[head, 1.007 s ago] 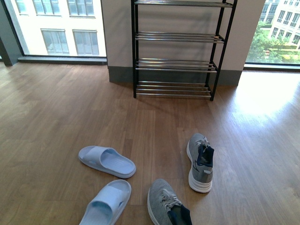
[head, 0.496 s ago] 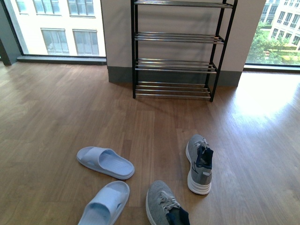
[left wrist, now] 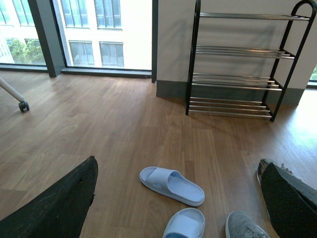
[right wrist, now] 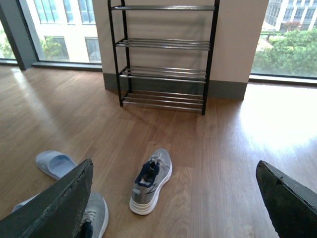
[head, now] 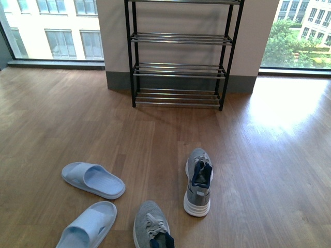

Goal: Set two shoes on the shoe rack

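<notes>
Two grey knit sneakers lie on the wood floor. One shoe (head: 198,182) (right wrist: 151,181) stands whole, heel towards me; the other shoe (head: 152,226) (left wrist: 243,226) (right wrist: 95,216) is cut off at the front view's lower edge. Against the far wall stands the shoe rack (head: 179,67) (left wrist: 237,82) (right wrist: 163,74), black-framed with bare chrome-rod shelves. Neither arm shows in the front view. My left gripper (left wrist: 179,203) is open, well short of the slippers and the shoes. My right gripper (right wrist: 176,203) is open, with nothing between its fingers (right wrist: 57,206); the whole sneaker lies on the floor well ahead of it.
Two pale blue slippers (head: 93,180) (head: 88,226) lie left of the sneakers. A grey-skirted wall pillar (head: 176,26) backs the rack, with floor-to-ceiling windows either side. A caster wheel (left wrist: 23,105) of some stand sits far off in the left wrist view.
The front view has shifted: rack, sneakers and slippers all sit further left in the picture than a second ago, and at about the same height. Nothing on the floor has itself moved.
</notes>
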Tool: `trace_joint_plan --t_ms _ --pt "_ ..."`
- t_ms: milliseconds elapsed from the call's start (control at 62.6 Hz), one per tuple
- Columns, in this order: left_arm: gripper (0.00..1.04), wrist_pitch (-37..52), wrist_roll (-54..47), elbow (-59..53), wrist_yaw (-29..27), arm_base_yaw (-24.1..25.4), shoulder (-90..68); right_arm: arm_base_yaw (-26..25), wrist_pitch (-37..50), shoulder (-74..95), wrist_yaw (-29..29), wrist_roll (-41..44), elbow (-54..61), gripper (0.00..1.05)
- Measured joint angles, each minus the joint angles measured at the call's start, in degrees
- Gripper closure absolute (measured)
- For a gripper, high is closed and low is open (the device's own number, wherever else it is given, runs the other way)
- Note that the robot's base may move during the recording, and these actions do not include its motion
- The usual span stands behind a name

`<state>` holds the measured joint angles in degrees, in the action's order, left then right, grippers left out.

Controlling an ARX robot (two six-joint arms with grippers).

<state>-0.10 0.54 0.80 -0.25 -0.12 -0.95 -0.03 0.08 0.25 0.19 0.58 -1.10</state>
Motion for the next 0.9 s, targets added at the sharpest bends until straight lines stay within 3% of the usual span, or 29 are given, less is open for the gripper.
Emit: trace_joint_plan --t_ms 80,144,224,320,480,655,895 --pt "0.09 -10.8 12.6 3.4 -8.3 -3.7 -5.2 0.0 0.0 0.0 -0.2 0.0 0.0 0.09" --pt "0.09 -11.4 21.4 3.9 -5.3 -4.7 -9.1 0.0 0.0 0.0 -0.2 0.0 0.0 0.09" --pt "0.09 -6.2 31.6 5.1 -1.8 -7.2 -18.4 0.0 0.0 0.0 -0.2 0.0 0.0 0.09" --pt "0.09 10.3 39.3 9.1 -1.2 -10.5 -41.6 0.0 0.0 0.0 -0.2 0.0 0.0 0.09" --pt "0.09 20.4 42.8 17.3 -0.1 -15.8 -69.1 0.0 0.0 0.0 -0.2 0.0 0.0 0.09" --pt "0.09 19.3 42.2 27.1 0.8 -21.2 -92.2 0.0 0.0 0.0 -0.2 0.0 0.0 0.09" --pt "0.09 15.5 37.9 42.0 3.7 -22.9 -114.4 0.0 0.0 0.0 -0.2 0.0 0.0 0.09"
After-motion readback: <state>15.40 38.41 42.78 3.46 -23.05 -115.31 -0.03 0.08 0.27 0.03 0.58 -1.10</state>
